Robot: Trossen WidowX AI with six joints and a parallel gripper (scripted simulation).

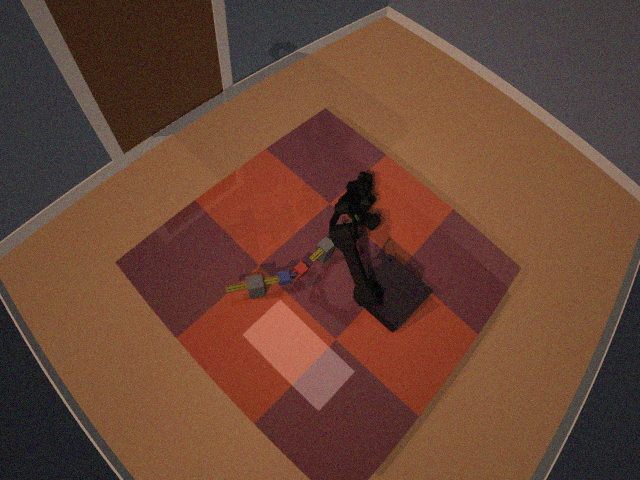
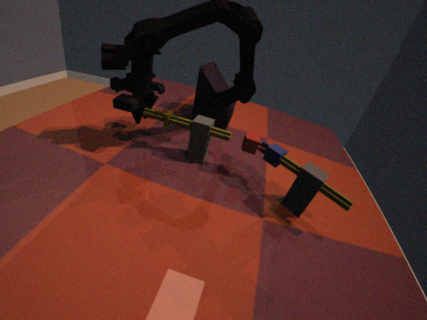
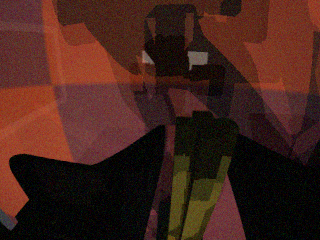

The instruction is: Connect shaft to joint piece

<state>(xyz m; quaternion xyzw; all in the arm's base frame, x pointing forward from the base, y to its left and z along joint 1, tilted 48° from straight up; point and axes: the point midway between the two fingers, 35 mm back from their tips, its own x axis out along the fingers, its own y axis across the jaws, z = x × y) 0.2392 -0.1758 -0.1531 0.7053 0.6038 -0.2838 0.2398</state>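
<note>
The second shaft [image 1: 316,254] [image 2: 179,120] [image 3: 192,200] is yellow and runs through a grey block [image 1: 325,244] [image 2: 200,139]. Its far end lies between the fingers of my gripper [image 2: 144,112] [image 3: 201,136], which are part closed. In the wrist view a narrow gap shows beside the left finger, so the gripper is open around the shaft. The red joint piece [image 1: 300,268] [image 2: 251,143] is hinged to the blue piece [image 1: 283,277] [image 2: 275,155] on the first shaft [image 1: 236,287] [image 2: 336,196]. It faces roughly toward the second shaft's near end, with a gap between; exact alignment cannot be told.
The first shaft's grey block [image 1: 255,285] [image 2: 305,189] stands on the checkered mat [image 1: 217,361] [image 2: 86,241]. The arm's dark base is beside the second shaft's block. A pale rectangle [image 1: 286,341] [image 2: 177,293] lies on the mat.
</note>
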